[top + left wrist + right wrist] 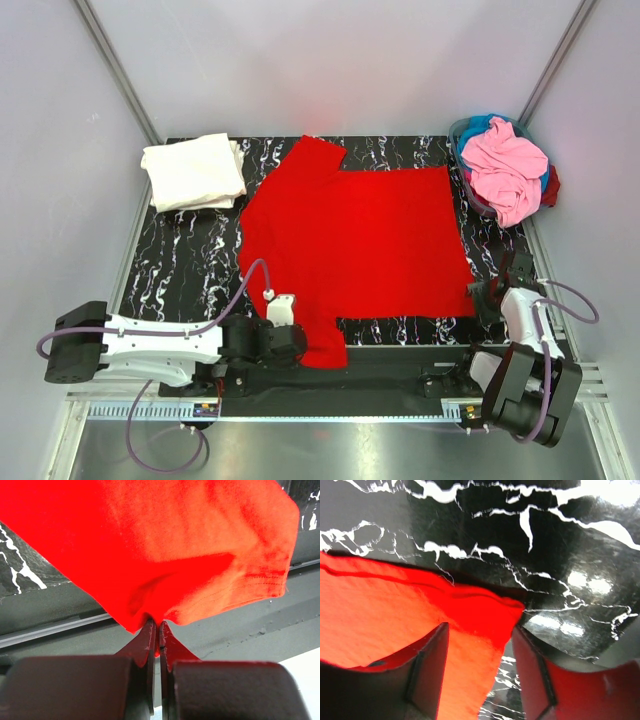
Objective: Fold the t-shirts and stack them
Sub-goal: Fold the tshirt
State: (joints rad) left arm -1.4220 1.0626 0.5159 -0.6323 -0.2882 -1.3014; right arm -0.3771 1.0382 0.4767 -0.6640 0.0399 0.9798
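A bright red t-shirt (360,240) lies spread flat on the black marbled mat (180,270). My left gripper (300,342) sits at the shirt's near-left sleeve. In the left wrist view it (159,625) is shut on a pinch of that red cloth (165,555), which hangs over the table's front edge. My right gripper (490,297) is at the shirt's near-right corner. In the right wrist view it (479,630) is open, its jaws standing on either side of the red corner (485,615) without pressing it. A folded cream-white t-shirt (195,172) rests at the back left.
A basket (458,140) at the back right holds crumpled pink (505,165), blue (480,125) and dark red (551,188) shirts. Pale walls with metal posts close in the sides and back. A metal rail (330,410) runs along the near edge by the arm bases.
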